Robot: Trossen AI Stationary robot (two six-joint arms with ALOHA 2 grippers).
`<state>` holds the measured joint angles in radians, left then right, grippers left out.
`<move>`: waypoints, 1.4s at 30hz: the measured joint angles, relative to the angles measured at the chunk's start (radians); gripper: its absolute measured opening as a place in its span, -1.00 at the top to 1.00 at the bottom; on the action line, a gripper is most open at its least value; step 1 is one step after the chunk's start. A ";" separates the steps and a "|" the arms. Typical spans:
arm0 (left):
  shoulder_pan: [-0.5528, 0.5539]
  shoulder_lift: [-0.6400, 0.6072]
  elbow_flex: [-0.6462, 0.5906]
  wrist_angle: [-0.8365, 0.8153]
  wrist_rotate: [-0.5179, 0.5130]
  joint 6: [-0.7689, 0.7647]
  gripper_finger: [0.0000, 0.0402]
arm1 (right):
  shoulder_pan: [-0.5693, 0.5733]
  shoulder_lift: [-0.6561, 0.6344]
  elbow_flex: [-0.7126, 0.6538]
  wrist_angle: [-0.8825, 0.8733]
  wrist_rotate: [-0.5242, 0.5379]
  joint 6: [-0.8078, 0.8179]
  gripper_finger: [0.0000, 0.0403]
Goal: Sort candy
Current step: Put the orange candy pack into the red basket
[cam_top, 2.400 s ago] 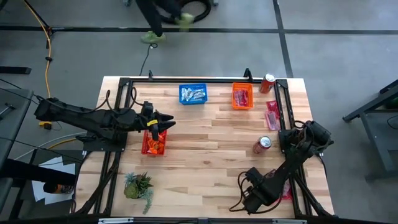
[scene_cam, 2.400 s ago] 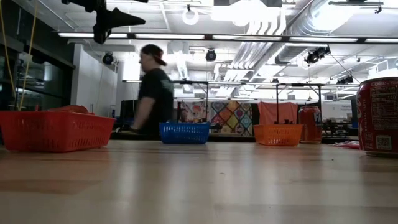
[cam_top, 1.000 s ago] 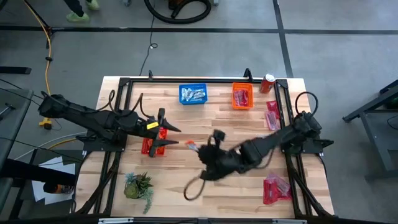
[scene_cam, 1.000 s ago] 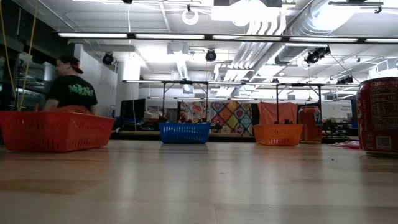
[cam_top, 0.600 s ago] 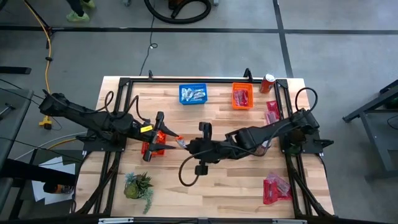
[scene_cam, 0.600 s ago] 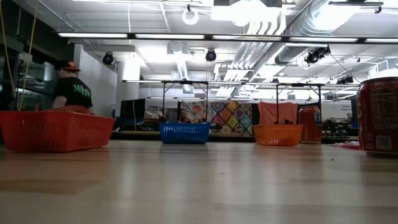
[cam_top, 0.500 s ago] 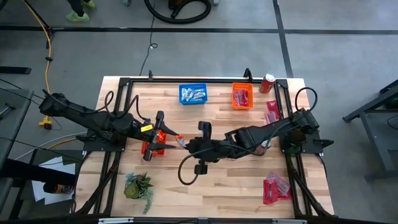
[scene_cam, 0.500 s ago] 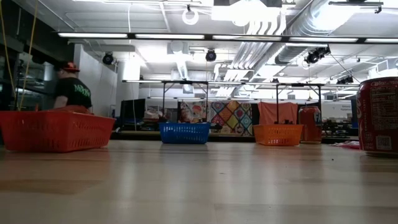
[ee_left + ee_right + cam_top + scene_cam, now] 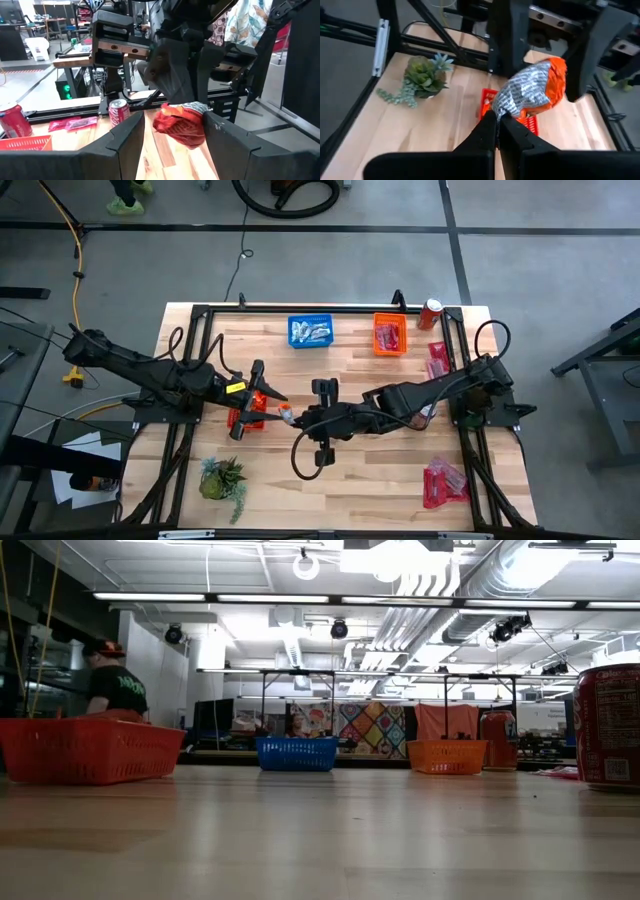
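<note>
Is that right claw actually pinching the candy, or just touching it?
Pinching: the right claw is shut on the candy, which sticks out above its tips.

Even, bright light falls from long white ceiling strip lamps [image 9: 330, 597], leaving soft shadows on the pale wooden table [image 9: 340, 485]. Between the left jaws, the crinkled red-orange candy wrapper [image 9: 181, 122] shows glare; nearby dark fingers [image 9: 126, 142] blur.

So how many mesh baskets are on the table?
3: a blue basket at the far edge, an orange basket just right of it, and a red basket on the left side, partly under the left tool. None seems hidden.
</note>
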<state>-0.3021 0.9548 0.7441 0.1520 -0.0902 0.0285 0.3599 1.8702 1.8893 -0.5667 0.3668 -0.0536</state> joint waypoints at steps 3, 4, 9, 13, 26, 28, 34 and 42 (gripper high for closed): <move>0.000 0.007 0.000 0.000 0.000 0.000 0.07 | 0.000 0.000 0.000 -0.005 -0.015 -0.001 1.00; 0.000 0.007 0.000 0.000 0.000 0.000 0.07 | 0.000 0.000 0.000 -0.005 -0.017 -0.007 1.00; 0.000 0.015 0.000 0.002 0.012 -0.051 0.07 | 0.000 0.000 0.000 -0.012 -0.019 -0.033 1.00; 0.001 0.015 0.000 0.002 0.023 -0.078 0.20 | -0.006 0.000 0.000 -0.015 -0.019 -0.032 1.00; 0.005 -0.043 -0.001 -0.145 -0.031 -0.070 0.99 | -0.007 -0.024 0.000 -0.075 0.074 0.165 0.75; 0.018 -0.088 -0.002 -0.246 -0.069 -0.087 0.99 | -0.007 -0.045 0.001 -0.144 0.120 0.209 0.58; 0.081 -0.251 -0.001 -0.657 -0.252 -0.386 1.00 | -0.005 -0.090 0.002 -0.433 0.174 0.400 0.09; 0.106 -0.315 -0.046 -1.140 -0.254 -0.813 1.00 | 0.022 -0.095 -0.070 -0.724 0.158 0.582 -0.13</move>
<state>-0.1962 0.6395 0.6978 -0.9881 -0.3445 -0.7844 0.3819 1.7752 1.8190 -1.2906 0.5251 0.5280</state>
